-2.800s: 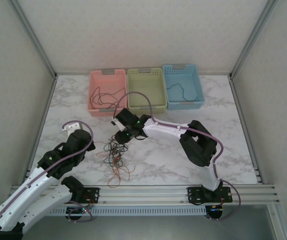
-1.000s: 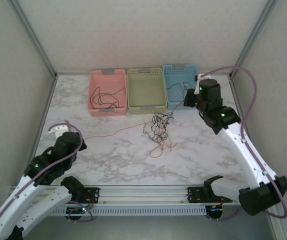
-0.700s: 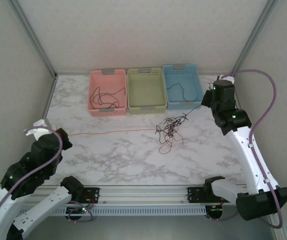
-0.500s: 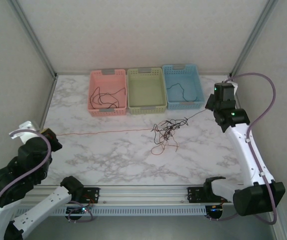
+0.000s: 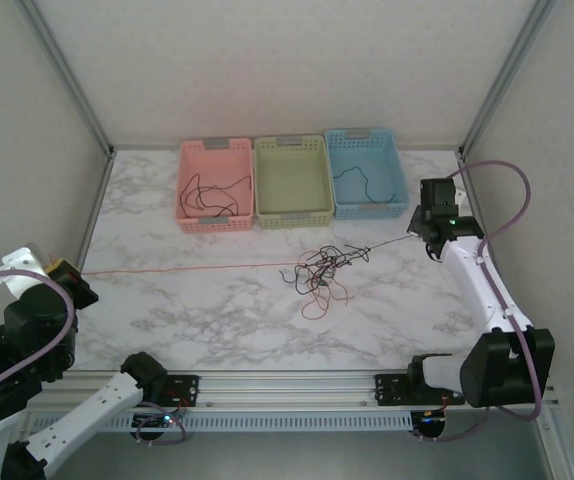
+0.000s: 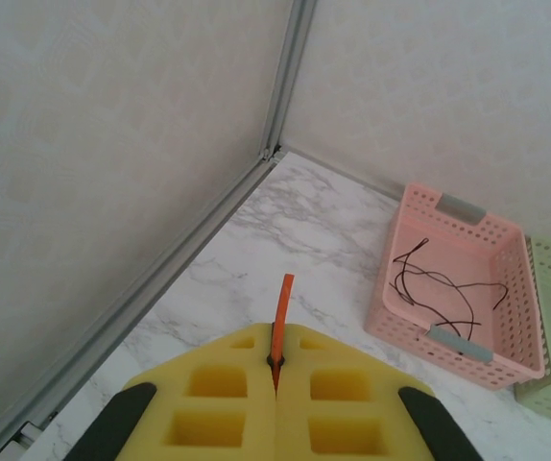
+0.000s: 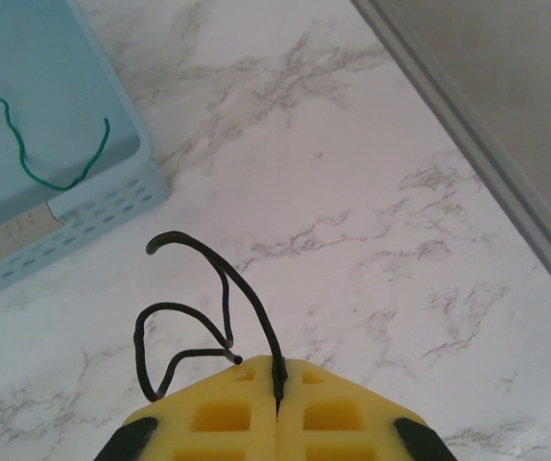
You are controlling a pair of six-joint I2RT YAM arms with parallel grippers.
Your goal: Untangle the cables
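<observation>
White marble table (image 5: 217, 320) in a pale-walled enclosure, three baskets along the back edge.

Left gripper (image 6: 275, 360) at the far left of the top view, yellow pads (image 6: 218, 384) pressed together on an orange cable (image 6: 281, 307), short end poking up past the pads. Same cable (image 5: 187, 268) running as a straight, near-taut line from left gripper (image 5: 64, 272) across to the tangle (image 5: 319, 272) at centre frame.

Right gripper (image 7: 277, 384) clamped on a black cable (image 7: 247, 298), loose end looping up and left of the pads. In the top view, right gripper (image 5: 425, 235) at right of centre, with that black strand (image 5: 387, 243) stretched down-left into the same tangle.

Changed over the last seconds: arms pulled well apart, left one backed off to the frame edge, orange strand drawn out much longer, tangle dragged from lower left to centre and looking looser. Likely reading: orange cable mostly out of the knot. Too thin to tell whether its far end has come free. Black and red strands in the knot yet to be separated.

Behind: pink basket (image 5: 214, 222) holding black cables, green basket (image 5: 294, 217), blue basket (image 5: 372, 209) with a green cable (image 7: 26, 158).
</observation>
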